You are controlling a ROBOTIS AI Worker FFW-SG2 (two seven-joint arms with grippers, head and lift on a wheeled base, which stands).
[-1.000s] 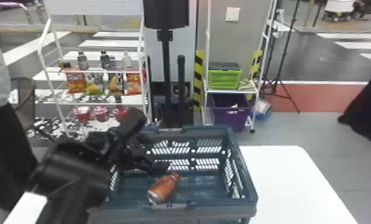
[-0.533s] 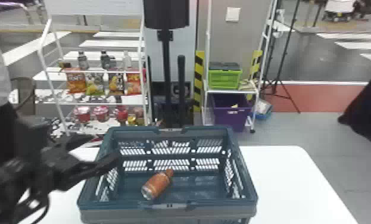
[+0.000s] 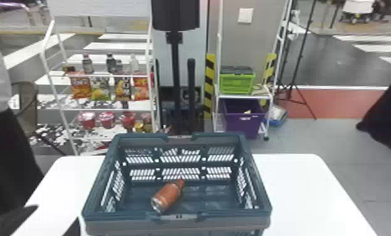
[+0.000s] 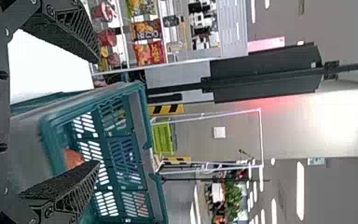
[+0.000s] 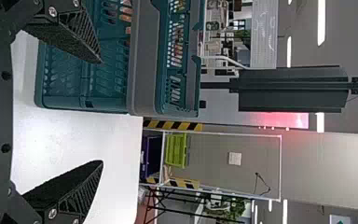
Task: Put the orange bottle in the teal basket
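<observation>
While the white table (image 3: 301, 188) spread wide across the near part of the room, a white shelf rack (image 3: 106, 75) stood behind it on the left; the teal basket (image 3: 235, 223) sat upright on the tabletop, open side up, its walls cut with rows of slots. Behind the table, right of a dark post, a purple bin (image 3: 243, 125) rested low in a second rack; a lime-green crate (image 3: 237, 84) with a dark top sat on the shelf just above it.

The left gripper (image 3: 57, 213) hung near the basket's near left corner, outside the rim; its two black fingers were spread well apart, in the head view and from its own wrist (image 4: 98, 112) alike. The right gripper (image 5: 102, 112) was near the basket's right side; its fingers stood open too, with basket wall and white tabletop beyond them.

Smallest of all, the orange bottle (image 3: 168, 196) lay on its side inside the basket, on the bottom; its base pointed toward the near left, its cap end away and to the right, somewhat left of the middle and near the front wall.
</observation>
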